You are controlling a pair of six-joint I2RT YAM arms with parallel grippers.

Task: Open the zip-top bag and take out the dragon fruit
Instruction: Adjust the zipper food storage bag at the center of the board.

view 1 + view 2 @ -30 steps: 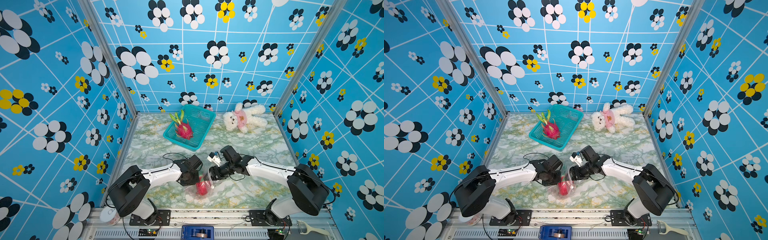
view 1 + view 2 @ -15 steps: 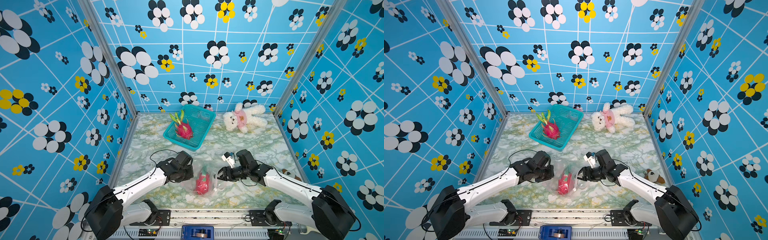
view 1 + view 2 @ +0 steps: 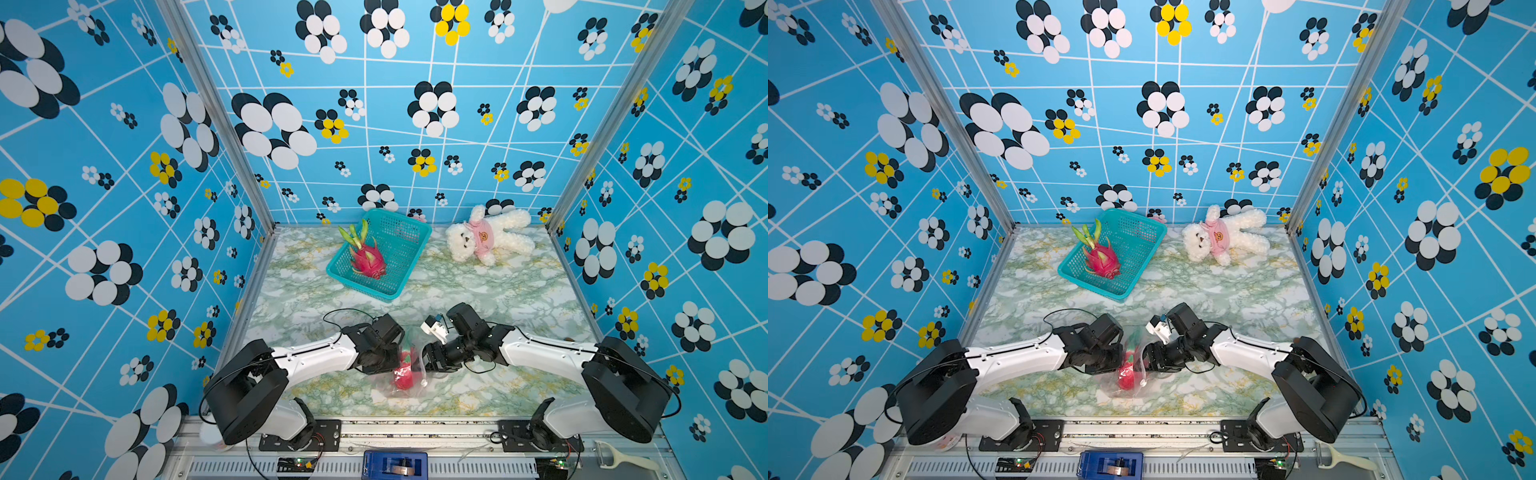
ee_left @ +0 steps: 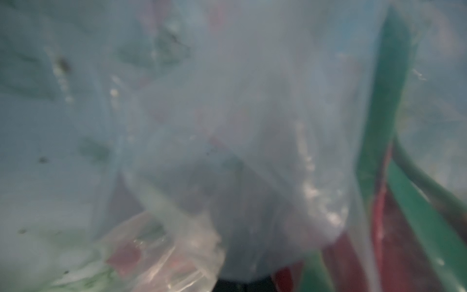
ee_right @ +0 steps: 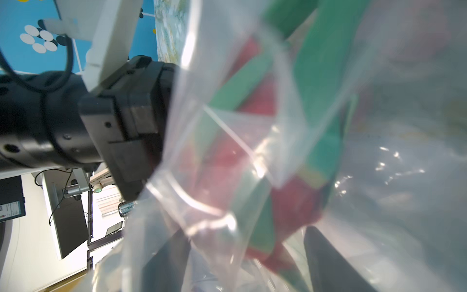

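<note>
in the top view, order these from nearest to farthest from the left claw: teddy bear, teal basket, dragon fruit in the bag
1. dragon fruit, inside the zip-top bag, right beside the left claw at the front of the table.
2. teal basket, toward the back, near the middle.
3. teddy bear, back right, by the rear wall.

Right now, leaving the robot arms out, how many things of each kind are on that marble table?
Teal basket: 1
Clear zip-top bag: 1
Dragon fruit: 2 (one in the basket, one in the bag)
Teddy bear: 1
Small brown and white toy: 1
Total: 6
</note>
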